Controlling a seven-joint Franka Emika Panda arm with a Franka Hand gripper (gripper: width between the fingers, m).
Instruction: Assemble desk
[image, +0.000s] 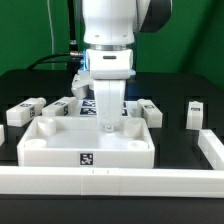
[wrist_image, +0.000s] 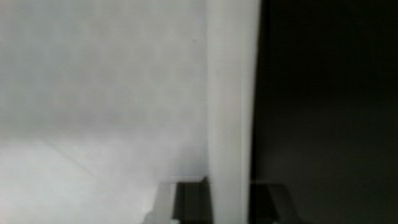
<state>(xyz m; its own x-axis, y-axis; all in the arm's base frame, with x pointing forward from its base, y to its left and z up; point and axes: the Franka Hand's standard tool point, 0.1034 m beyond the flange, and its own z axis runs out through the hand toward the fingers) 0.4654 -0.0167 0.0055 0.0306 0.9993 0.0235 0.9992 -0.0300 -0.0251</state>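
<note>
Gripper (image: 108, 100) clamped on the back rim of the tabletop (image: 60, 150) (a rimmed tray). A leg (image: 25, 108) lies at the exterior view's left.

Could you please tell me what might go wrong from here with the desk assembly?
The gripper holds the leg upright over the tabletop; if it tilts, it may jam in a socket. Loose legs lie close beside the tabletop and might get knocked by the arm.
</note>
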